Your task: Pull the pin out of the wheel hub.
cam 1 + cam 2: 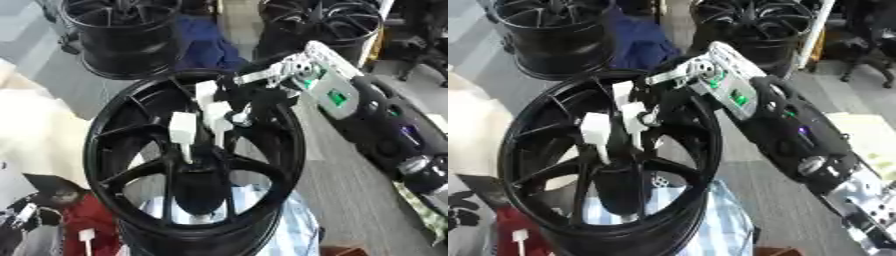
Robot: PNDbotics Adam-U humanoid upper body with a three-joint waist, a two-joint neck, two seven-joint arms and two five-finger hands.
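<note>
A black wheel hub (122, 165) stands tilted in the middle of the view. Three white pins stick up inside it: one on the left (182, 131), one in the middle (216, 116) and one behind (206, 93). My right arm comes in from the right, and my right hand (249, 102) is over the hub's upper rim. Its dark fingers curl against the middle pin. The pins' lower ends run down toward the hub's centre (197, 165). My left hand (19, 216) shows only partly at the lower left corner.
Two more black wheels stand behind, one at the back left (122, 30) and one at the back right (332, 22). A blue cloth (206, 45) lies between them. A striped cloth (702, 220) lies under the hub. A red thing (87, 215) and a small white pin (86, 235) are at the lower left.
</note>
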